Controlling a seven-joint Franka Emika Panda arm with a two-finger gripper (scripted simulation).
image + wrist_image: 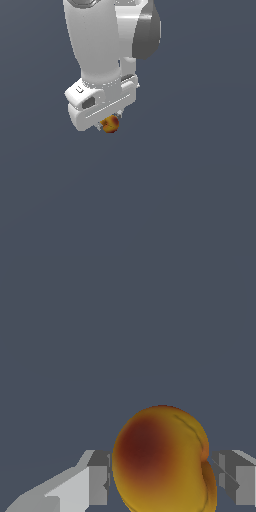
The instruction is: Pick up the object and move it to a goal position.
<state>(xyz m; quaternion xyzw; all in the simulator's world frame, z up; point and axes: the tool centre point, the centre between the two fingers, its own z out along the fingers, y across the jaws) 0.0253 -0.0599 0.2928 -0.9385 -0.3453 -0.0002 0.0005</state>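
Gripper [110,122] clamped on the ball [110,124], one finger [95,483] at its 9 o'clock and one at 3 in the wrist view. Ball pokes out at the hand's 6 o'clock in the exterior view.

- White arm [97,40] comes down from the top of the exterior view, wrist pointing downward w/ a slight tilt.
- Claw [110,125] hangs under the wrist block; fingers barely visible there.
- Wrist view: both fingers [97,478] pressed against either side of the ball [160,461], clamped on it.
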